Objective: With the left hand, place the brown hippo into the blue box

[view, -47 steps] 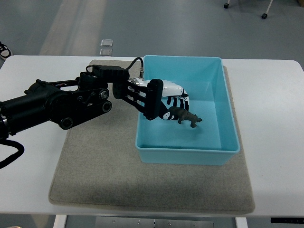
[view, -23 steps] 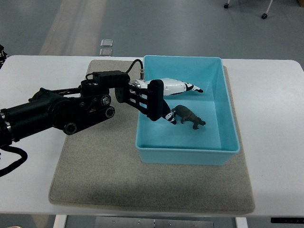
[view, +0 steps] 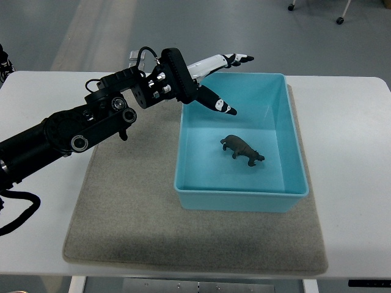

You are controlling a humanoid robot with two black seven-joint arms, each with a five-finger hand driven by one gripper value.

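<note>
Top view: the brown hippo (view: pixel 242 149) stands on the floor of the blue box (view: pixel 292 128), near the middle of the frame. The left robot hand (view: pixel 221 80) is up at the box's upper left corner, fingers spread apart and holding nothing. The job looks done; only pulling the arm away is left.
</note>
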